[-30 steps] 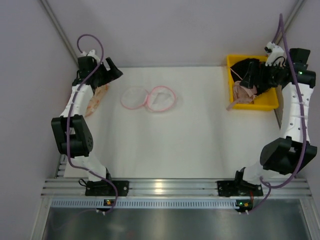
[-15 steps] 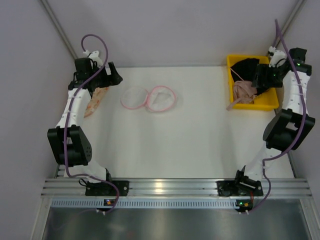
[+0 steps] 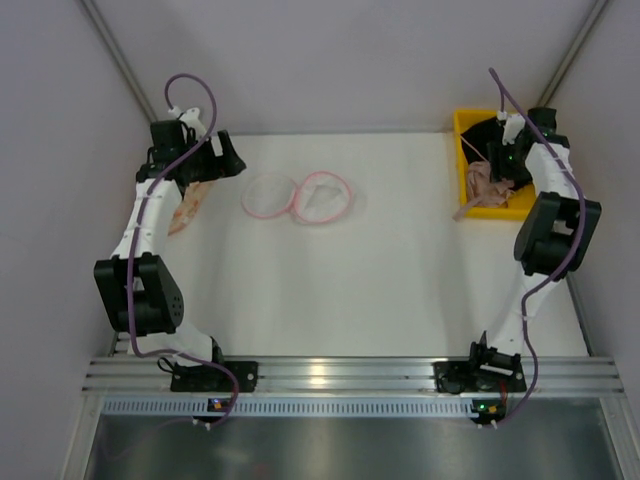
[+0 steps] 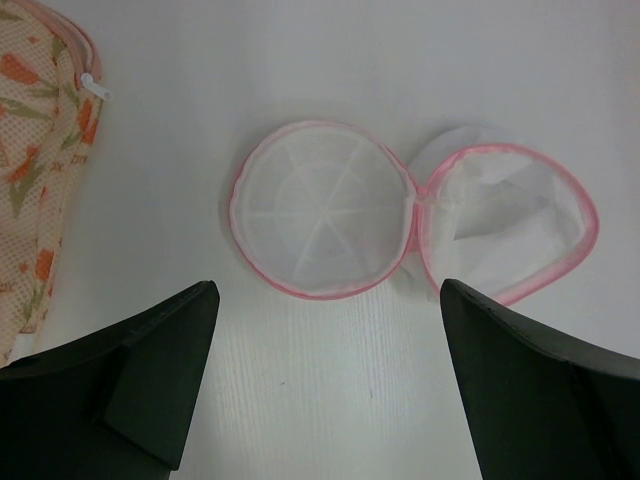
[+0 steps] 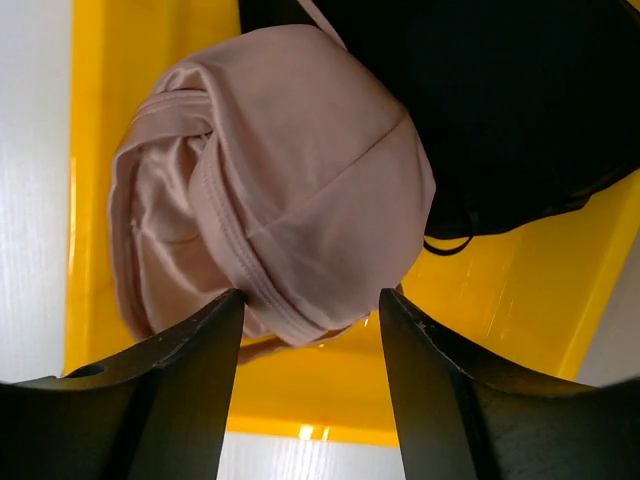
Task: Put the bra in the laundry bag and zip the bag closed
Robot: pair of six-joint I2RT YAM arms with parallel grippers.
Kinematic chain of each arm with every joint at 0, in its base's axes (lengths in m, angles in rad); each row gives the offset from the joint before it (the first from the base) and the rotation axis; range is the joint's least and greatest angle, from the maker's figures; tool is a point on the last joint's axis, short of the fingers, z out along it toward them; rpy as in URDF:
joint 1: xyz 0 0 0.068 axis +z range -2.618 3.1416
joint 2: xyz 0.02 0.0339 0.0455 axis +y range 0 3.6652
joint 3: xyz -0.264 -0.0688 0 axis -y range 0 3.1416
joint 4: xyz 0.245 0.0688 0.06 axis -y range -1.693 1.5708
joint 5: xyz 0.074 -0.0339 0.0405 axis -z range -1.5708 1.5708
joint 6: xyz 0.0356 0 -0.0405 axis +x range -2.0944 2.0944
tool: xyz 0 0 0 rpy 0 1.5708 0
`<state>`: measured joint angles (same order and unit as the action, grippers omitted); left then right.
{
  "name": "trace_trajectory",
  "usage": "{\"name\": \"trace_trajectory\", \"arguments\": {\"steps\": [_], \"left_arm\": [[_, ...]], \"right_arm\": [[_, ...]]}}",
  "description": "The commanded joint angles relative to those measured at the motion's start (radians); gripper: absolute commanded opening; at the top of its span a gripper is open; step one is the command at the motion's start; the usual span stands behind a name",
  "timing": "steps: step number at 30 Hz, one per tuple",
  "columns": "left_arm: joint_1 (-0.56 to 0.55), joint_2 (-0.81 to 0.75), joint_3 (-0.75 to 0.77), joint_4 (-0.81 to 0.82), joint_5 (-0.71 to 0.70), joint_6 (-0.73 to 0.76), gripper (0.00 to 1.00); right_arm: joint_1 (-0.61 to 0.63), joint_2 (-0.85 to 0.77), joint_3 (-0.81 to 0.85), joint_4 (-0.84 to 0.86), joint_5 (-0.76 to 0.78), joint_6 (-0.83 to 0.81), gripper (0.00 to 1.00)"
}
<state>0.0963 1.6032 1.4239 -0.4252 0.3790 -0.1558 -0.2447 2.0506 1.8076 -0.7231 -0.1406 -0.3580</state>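
The pale pink bra (image 5: 280, 170) lies bunched in the yellow bin (image 5: 300, 390), beside a black garment (image 5: 520, 100). My right gripper (image 5: 310, 300) is down in the bin, its jaws partly apart with the bra's lower seam between them; the left fingertip touches the fabric, the right one stands off it. From above, the bra (image 3: 483, 180) shows left of the right gripper (image 3: 505, 165). The laundry bag (image 4: 320, 210) lies unzipped and spread in two round mesh halves, the other half (image 4: 505, 215) to its right. My left gripper (image 4: 328, 290) hovers wide open just short of it.
A peach patterned mesh pouch (image 4: 40, 150) lies left of the bag, under the left arm (image 3: 150, 215). The yellow bin (image 3: 462, 125) stands at the table's far right corner, with a pink strap hanging over its left wall. Grey walls close both sides.
My right arm has lowered onto the bra, its jaws narrowing round the fabric. The left arm shifted slightly, then held still, open.
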Motion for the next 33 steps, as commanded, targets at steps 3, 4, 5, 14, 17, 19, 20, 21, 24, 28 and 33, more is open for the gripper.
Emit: {"name": "trace_trajectory", "arguments": {"steps": [3, 4, 5, 14, 17, 19, 20, 21, 24, 28, 33], "left_arm": [[0.000, -0.054, 0.017, -0.024, 0.000, 0.030, 0.98], [-0.001, -0.054, 0.018, -0.026, -0.005, 0.035, 0.98], [0.000, -0.054, 0.021, -0.026, -0.006, 0.036, 0.98], [0.000, -0.048, 0.032, -0.026, 0.069, 0.045, 0.95], [-0.006, -0.048, 0.032, -0.024, 0.095, 0.085, 0.93], [-0.026, -0.051, 0.032, -0.024, 0.097, 0.136, 0.93], [-0.036, -0.052, 0.032, -0.024, 0.095, 0.147, 0.93], [-0.059, -0.052, 0.032, -0.024, 0.084, 0.200, 0.93], [-0.101, -0.052, 0.030, -0.017, 0.090, 0.240, 0.94], [-0.194, -0.065, 0.003, 0.045, 0.118, 0.252, 0.96], [-0.337, -0.072, -0.039, 0.152, 0.155, 0.240, 0.98]], "right_arm": [[0.013, 0.068, 0.041, 0.100, 0.082, 0.013, 0.57], [0.018, 0.072, 0.039, 0.100, 0.082, 0.002, 0.55], [0.019, 0.074, 0.035, 0.099, 0.082, -0.004, 0.52], [0.019, -0.098, 0.019, 0.067, 0.021, -0.022, 0.00], [0.018, -0.207, 0.032, 0.022, -0.062, -0.025, 0.00], [0.019, -0.260, 0.032, 0.001, -0.118, -0.024, 0.00], [0.021, -0.306, 0.032, -0.021, -0.137, -0.024, 0.00], [0.019, -0.328, 0.030, -0.027, -0.160, -0.024, 0.00], [0.021, -0.404, 0.019, -0.050, -0.200, -0.007, 0.00], [0.030, -0.509, 0.009, -0.059, -0.238, 0.042, 0.00], [0.059, -0.599, 0.006, -0.064, -0.297, 0.105, 0.00]]}}
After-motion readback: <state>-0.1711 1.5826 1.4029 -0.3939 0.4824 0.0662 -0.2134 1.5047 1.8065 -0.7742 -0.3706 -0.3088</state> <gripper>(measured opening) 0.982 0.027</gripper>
